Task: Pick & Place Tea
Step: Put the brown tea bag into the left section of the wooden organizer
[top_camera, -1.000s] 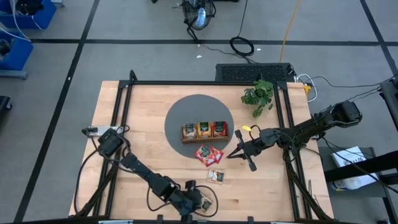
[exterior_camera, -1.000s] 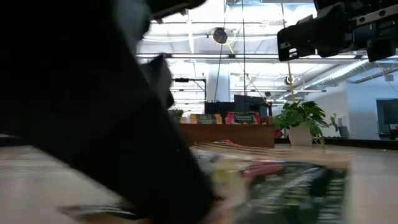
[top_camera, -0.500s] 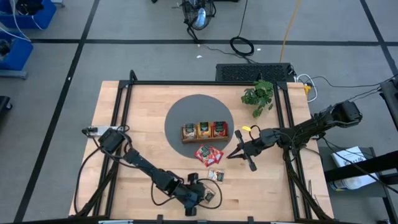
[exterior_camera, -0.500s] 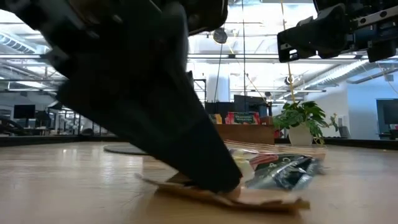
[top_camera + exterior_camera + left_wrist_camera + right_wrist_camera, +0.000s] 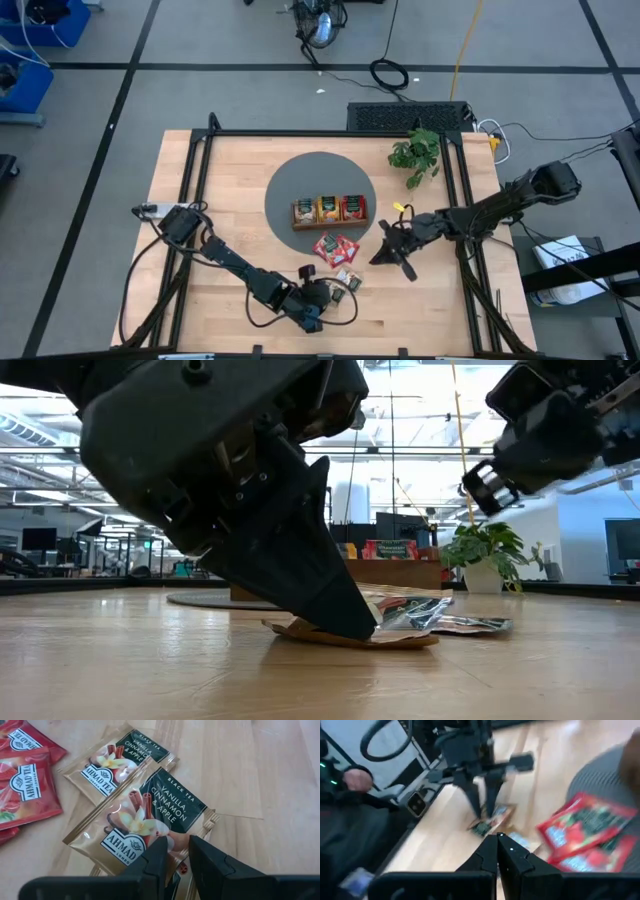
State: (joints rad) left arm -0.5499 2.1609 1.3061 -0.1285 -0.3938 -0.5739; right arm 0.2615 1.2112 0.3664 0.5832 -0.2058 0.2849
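Several tea sachets lie flat on the wooden table. Two gold and dark green ones (image 5: 150,812) (image 5: 117,762) are next to my left gripper (image 5: 177,845), and red ones (image 5: 335,247) lie just beyond them. My left gripper (image 5: 337,294) slants down near the table's near edge, part open on another gold sachet (image 5: 350,638) that lies partly under the closest green one. The brown tray (image 5: 329,211) with upright sachets stands on a round grey mat (image 5: 290,180). My right gripper (image 5: 377,260) hovers shut to the right of the red sachets. My left gripper presses on the gold sachet's near edge (image 5: 183,868) with its two fingers, only at their free ends. The fingers slant down from the table's near left side. The sachet lies flat on the table under the fingertips (image 5: 358,628).
A small potted plant (image 5: 415,152) stands at the back right of the table. Black frame rails (image 5: 200,180) run along the table's left, right and far edges. Bare wood lies left of the sachets.
My left gripper has moved from the table's near edge toward the loose sachets, tipping as it went and sliding the gold sachet along the table up to them. My right gripper has rolled about its own axis, staying shut.
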